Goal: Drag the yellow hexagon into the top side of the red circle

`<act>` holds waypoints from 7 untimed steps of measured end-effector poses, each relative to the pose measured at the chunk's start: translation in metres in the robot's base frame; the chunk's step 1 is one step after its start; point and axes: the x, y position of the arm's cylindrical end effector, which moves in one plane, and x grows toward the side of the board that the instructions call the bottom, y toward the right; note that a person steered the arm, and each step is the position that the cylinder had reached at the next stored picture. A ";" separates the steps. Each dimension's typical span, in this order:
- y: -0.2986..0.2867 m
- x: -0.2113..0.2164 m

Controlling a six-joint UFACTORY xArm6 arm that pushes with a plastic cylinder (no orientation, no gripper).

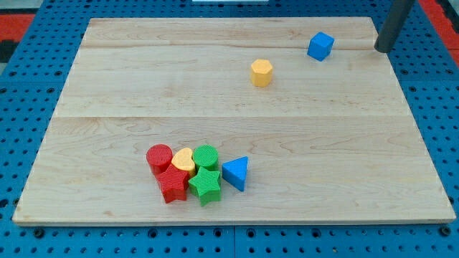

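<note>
Camera view shows my tip (pixel 384 49) at the view's top right, resting at the right edge of the wooden table (pixel 107 86). The arm carries no hand, only the straight dark rod, so there is nothing spread or pressed together, and the tip touches no block. Nearest to it, toward the view's left, sits the blue cube (pixel 320 46), apart from the tip. Further left and a little lower stands the yellow hexagon (pixel 261 72), alone in the upper middle of the table. Well apart from it, near the view's bottom, lies a tight cluster: the red circle (pixel 158 157) at its left end, a yellow heart (pixel 183 159) beside it, a green circle (pixel 206 155), a red star (pixel 173 183), a green star (pixel 206 185), and a blue triangle (pixel 236 173) at its right.
</note>
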 end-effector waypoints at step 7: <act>-0.258 0.106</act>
